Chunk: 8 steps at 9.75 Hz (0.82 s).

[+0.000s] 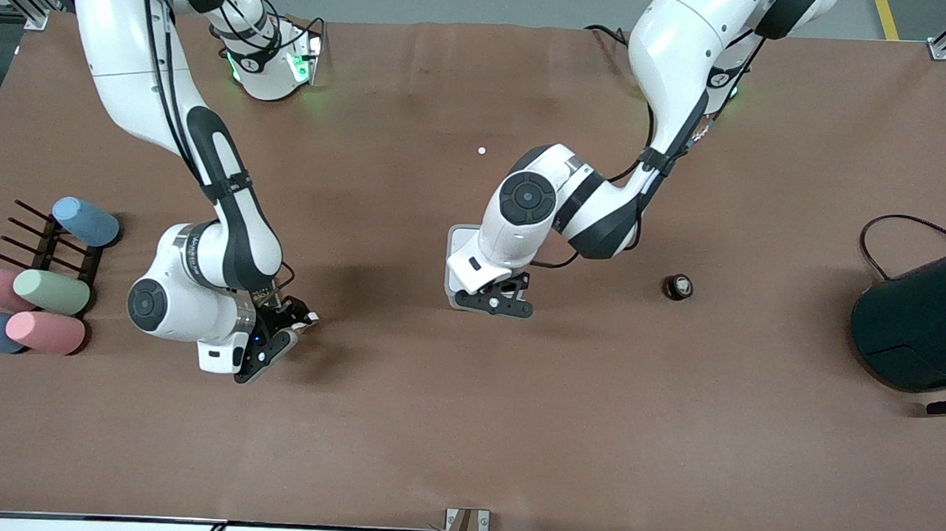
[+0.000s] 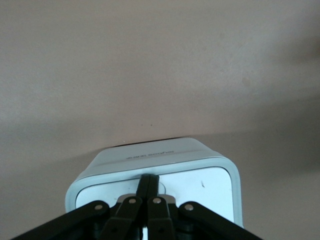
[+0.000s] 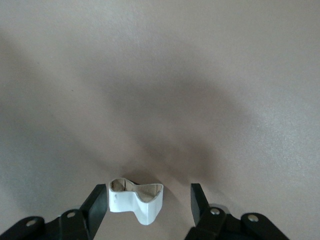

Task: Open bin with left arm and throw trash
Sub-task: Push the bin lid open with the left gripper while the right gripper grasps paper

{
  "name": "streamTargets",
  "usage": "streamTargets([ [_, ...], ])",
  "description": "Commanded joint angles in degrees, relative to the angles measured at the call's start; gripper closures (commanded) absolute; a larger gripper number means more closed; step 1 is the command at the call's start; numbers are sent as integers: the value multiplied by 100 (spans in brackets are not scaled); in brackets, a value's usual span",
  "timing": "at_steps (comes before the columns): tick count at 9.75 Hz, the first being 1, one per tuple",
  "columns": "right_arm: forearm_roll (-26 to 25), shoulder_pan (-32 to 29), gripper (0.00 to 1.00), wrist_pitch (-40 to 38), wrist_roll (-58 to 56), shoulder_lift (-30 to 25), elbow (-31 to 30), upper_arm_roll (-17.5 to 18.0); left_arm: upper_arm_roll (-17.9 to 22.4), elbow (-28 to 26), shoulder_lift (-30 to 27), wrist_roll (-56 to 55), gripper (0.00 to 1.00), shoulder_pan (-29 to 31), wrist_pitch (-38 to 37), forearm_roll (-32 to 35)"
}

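The bin (image 1: 458, 245) is a small white-grey box at the middle of the table, mostly hidden under the left arm's wrist. My left gripper (image 1: 489, 301) is shut, and its fingertips (image 2: 149, 183) rest on the bin's flat lid (image 2: 205, 187), which lies closed. My right gripper (image 1: 285, 335) is open and low over the table, with the white crumpled scrap (image 1: 309, 317) between its fingers. In the right wrist view the scrap (image 3: 136, 201) lies on the table close to one finger (image 3: 98, 204). The black ring with a white centre (image 1: 677, 286) lies toward the left arm's end. The black packet is out of view.
A big dark teal cylinder (image 1: 917, 325) with a black cable stands at the left arm's end. Pastel cups (image 1: 49, 291) lie on and around a dark rack (image 1: 51, 247) at the right arm's end. A tiny white dot (image 1: 481, 150) lies farther from the front camera than the bin.
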Motion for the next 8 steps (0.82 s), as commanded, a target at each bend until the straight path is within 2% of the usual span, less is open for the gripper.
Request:
streamTargets([
  [1,41,-65,32,-20,-121,30,-32,31,6,96,414,54,100,-38,-30,-52],
  [3,41,-65,46,-29,-121,30,-58,31,6,122,276,28,99,-29,-91,-61],
  [5,49,-65,64,-37,-95,39,-102,31,-38,236,-206,37,95,75,-930,-96],
  [7,49,-65,81,-46,-59,39,-120,31,-21,307,-838,89,83,434,-1837,-96],
  [8,49,-73,89,-46,-42,31,-120,31,40,298,-1120,89,69,697,-2067,-70],
])
